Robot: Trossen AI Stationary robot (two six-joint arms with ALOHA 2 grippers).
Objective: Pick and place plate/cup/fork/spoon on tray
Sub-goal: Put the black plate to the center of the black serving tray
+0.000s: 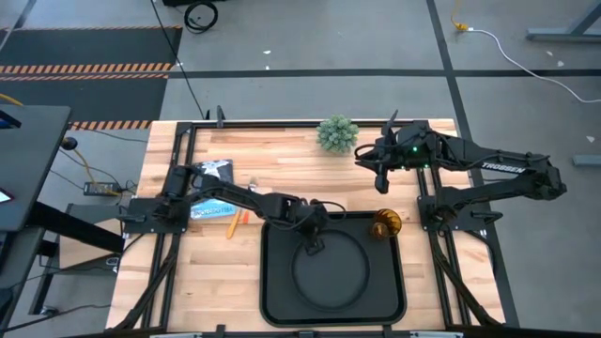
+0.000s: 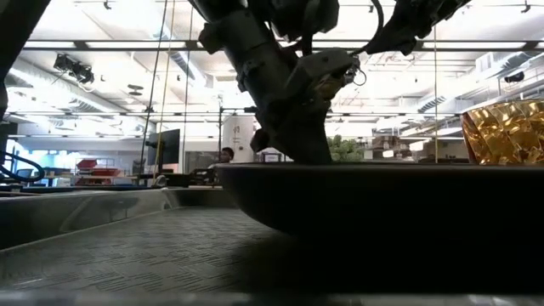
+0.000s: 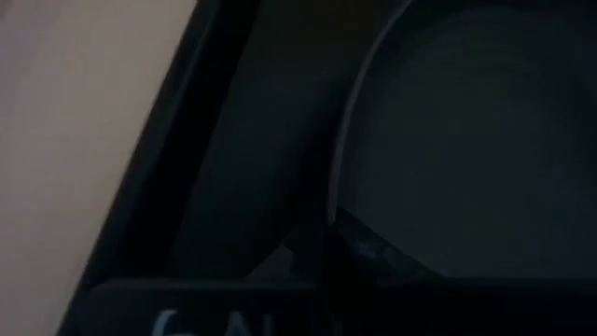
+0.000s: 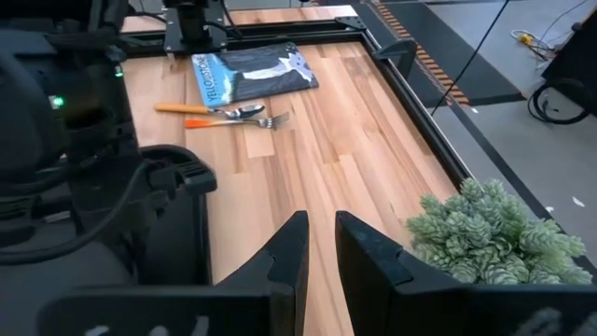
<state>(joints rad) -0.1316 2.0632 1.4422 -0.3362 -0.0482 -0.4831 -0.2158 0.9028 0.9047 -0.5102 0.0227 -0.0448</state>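
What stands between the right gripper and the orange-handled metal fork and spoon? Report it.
The dark left arm, left gripper shut on the round black plate's rim, is off to the left; only bare table lies between the right gripper and the fork and spoon.

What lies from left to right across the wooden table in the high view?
Blue packet → fork and spoon → left tool over the plate on the tray → amber cup.

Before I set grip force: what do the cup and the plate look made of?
Cup: probably plastic, perhaps glass; translucent amber with glinting facets. Plate: matte black, no shine; plastic or coated ceramic, can't tell which.
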